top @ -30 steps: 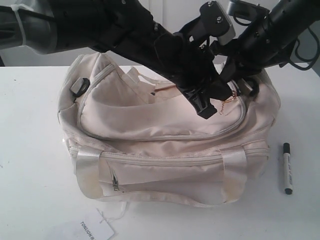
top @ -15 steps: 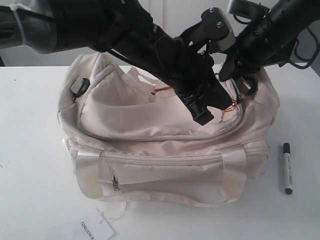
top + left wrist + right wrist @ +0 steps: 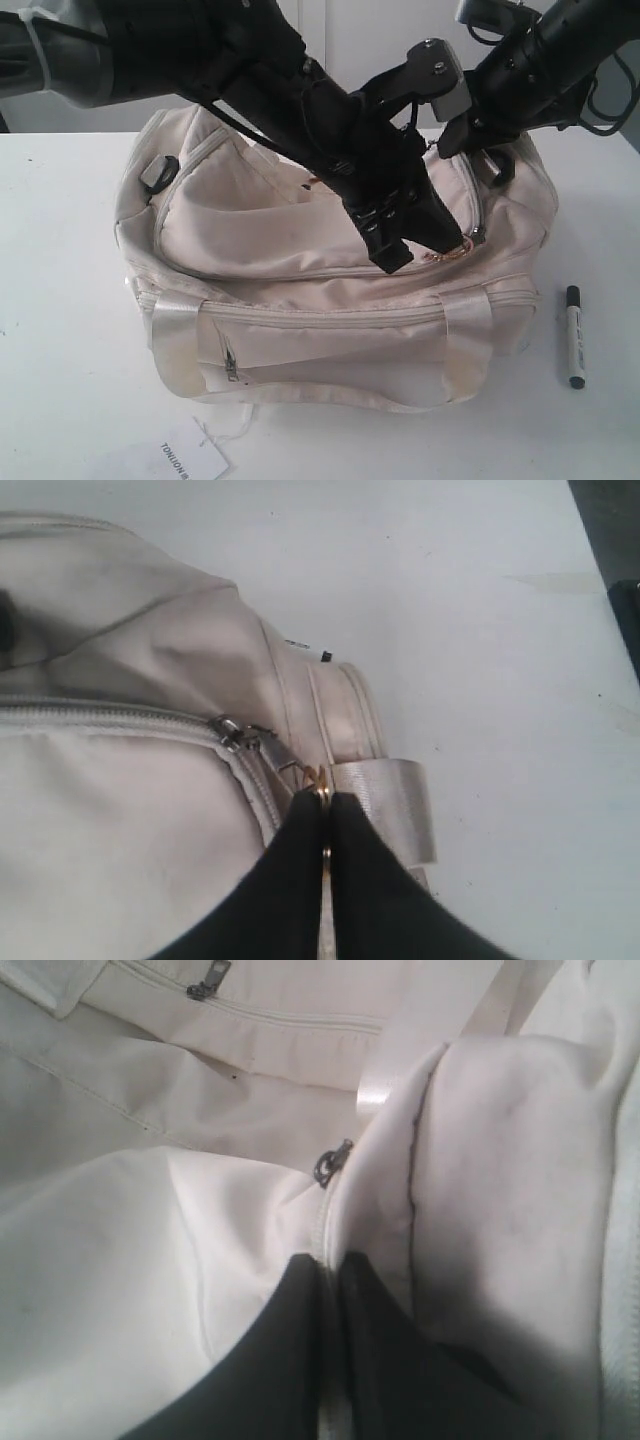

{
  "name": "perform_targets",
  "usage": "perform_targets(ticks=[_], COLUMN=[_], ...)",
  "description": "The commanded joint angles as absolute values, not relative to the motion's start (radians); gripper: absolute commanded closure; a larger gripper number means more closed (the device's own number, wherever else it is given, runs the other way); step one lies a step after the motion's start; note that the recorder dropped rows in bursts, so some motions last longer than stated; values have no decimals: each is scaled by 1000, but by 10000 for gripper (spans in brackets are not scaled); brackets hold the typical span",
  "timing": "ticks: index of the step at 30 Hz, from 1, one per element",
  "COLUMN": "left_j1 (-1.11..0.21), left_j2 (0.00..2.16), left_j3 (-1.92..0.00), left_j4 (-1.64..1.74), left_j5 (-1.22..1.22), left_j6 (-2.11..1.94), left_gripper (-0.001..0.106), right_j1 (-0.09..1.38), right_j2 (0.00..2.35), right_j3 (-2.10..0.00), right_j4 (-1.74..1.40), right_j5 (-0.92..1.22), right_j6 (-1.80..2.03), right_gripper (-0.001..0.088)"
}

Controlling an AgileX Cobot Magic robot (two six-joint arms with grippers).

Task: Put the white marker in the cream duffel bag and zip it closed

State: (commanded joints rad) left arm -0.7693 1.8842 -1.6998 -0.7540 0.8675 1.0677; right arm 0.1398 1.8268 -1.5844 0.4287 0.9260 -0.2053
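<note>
Largest, beneath everything: white table (image 3: 60, 380), smooth and matte.

At its centre, cream duffel bag (image 3: 260, 240): soft, creased fabric, slumped and rounded, with a curved top zipper (image 3: 120, 716) of fine teeth. Interior hidden; contents not discernible.

Above the bag, crossed over its top from both sides: two black jointed arms.

Left gripper (image 3: 325, 825), reached across to the right end of the bag: black fingers pressed together, almost no gap, pinched on the gold chain pull (image 3: 322, 785) just beside the metal slider (image 3: 232, 732).

Right gripper (image 3: 328, 1280), at the bag's right shoulder: fingers likewise closed tight, clamped on a fold of cream fabric along a zip seam.

On the bag's front, two shiny satin straps (image 3: 180, 345), ribbon-flat, laid either side of a front pocket fitted with a small dark metal zip tab (image 3: 231, 368).

Right of the bag, flat on the table and clear of both grippers: white marker (image 3: 574, 337), slim cylinder, black at both ends, barrel print too small to be read.

Near the front edge: white paper tag (image 3: 185, 460) on a thin string, printed "TONLION".
</note>
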Motion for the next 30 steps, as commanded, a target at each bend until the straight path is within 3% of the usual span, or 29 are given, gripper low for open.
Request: perform_targets(ticks=[30], left_j1=[-769], left_j2=[1884], left_j3=[-1700], left_j4=[-422], left_j5=[1015], left_j6=[997], left_gripper=[1053], right_j1=[140], right_j2=[1827], right_j3=[-1584], right_j4=[407], right_j5=[926], right_j6=[-205], right_gripper=[868])
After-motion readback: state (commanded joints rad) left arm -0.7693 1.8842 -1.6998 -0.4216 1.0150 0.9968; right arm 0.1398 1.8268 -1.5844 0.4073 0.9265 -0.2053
